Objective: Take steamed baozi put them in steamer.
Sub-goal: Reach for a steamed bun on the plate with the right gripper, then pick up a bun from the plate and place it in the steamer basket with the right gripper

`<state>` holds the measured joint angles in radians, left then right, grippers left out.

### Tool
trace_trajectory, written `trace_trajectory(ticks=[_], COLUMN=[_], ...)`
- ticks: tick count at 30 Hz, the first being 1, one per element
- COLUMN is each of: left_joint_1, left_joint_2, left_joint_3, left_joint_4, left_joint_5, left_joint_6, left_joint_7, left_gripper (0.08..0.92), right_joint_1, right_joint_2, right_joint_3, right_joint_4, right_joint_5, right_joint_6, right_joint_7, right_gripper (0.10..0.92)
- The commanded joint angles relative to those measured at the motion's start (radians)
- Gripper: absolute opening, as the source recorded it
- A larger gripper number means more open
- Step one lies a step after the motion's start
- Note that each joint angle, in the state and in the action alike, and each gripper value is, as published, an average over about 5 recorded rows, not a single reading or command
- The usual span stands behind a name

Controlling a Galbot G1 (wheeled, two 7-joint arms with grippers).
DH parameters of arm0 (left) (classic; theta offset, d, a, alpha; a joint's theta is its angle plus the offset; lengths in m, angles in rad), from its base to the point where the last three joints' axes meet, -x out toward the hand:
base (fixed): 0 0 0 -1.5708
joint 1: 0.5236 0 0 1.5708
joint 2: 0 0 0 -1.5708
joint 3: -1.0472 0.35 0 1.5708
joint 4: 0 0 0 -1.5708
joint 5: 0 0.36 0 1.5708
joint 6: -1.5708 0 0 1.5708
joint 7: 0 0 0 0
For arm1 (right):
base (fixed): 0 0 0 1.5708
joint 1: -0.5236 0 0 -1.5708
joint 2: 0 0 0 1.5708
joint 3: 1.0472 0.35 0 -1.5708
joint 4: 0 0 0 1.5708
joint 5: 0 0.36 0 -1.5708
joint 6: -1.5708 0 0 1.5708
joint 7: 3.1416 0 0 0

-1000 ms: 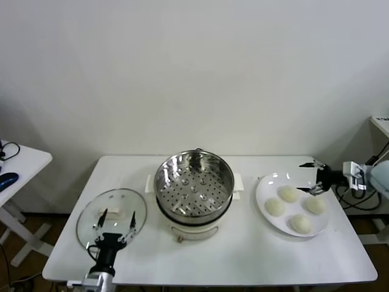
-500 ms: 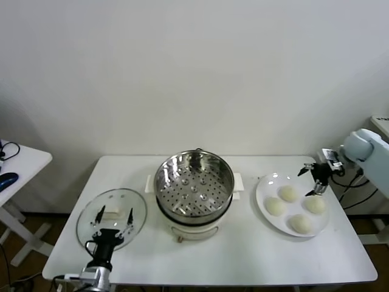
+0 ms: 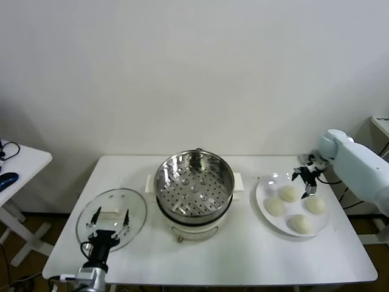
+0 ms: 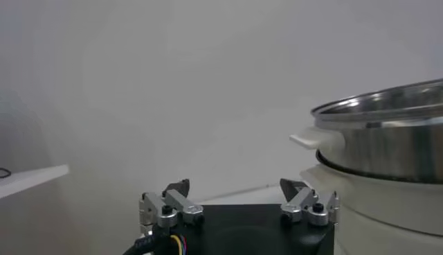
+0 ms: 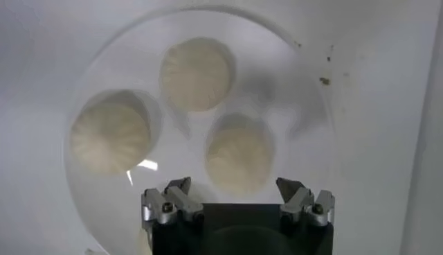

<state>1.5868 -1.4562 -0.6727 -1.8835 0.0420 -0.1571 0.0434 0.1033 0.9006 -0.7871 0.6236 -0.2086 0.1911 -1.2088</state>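
Four steamed baozi (image 3: 289, 194) lie on a flat white plate (image 3: 265, 185) near the right edge of the counter (image 3: 243, 255), none of them in the steamer yet. In the head view they sit as a loose cluster: one toward the back, one nearer the steamer, one toward the right edge and one toward the front edge. The right wrist view shows three of them plainly, with the edge of another at the picture's border (mostly hidden by the claw body).

The steamer (image 3: 194, 188) stands at the middle of the counter, its perforated tray bare, a white handle sticking out on each side and a white base beneath. The plate lies just beside it, apart from its handle.

The right claw (image 3: 306, 177) hangs over the back part of the plate, above the gap between the rear bun and the one toward the right edge. Its fingers (image 5: 176, 194) stand wide apart and hold nothing; they do not touch the plate.

The left claw (image 3: 111, 221) is held well up at the front-left corner of the counter, over a round glass lid (image 3: 112, 208) that lies flat there. It too is spread wide and holds nothing. The left wrist view shows the steamer's shiny wall and one handle off to the side.
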Motion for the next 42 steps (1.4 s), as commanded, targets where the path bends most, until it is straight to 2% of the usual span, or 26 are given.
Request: trace_trajectory(ticks=[1, 21, 27, 42], left_joint_1=[0.002, 0.019, 0.018, 0.020], left_joint_2=[0.002, 0.006, 0.005, 0.006], left_joint_3=[-0.002, -0.017, -0.015, -0.015], left_joint_4=[-0.004, 0.000, 0.000, 0.000], left_joint_5=[0.002, -0.001, -0.001, 0.000], left_joint_6=[0.013, 0.000, 0.002, 0.006], left_joint_7=[-0.003, -0.002, -0.002, -0.001], left_gripper=[0.823, 0.823, 0.823, 0.823], right_joint_1=[-0.043, -0.069, -0.073, -0.078], right_joint_2=[0.087, 0.128, 0.144, 0.141], right_joint_3=[0.088, 0.144, 0.203, 0.229], right_joint_4=[-0.108, -0.162, -0.192, -0.187], right_joint_5=[-0.105, -0.157, -0.218, -0.235], right_joint_6=[0.035, 0.051, 0.079, 0.098], right_joint_7=[0.026, 0.037, 0.039, 0.042], right_gripper=[0.823, 0.821, 0.751, 0.694])
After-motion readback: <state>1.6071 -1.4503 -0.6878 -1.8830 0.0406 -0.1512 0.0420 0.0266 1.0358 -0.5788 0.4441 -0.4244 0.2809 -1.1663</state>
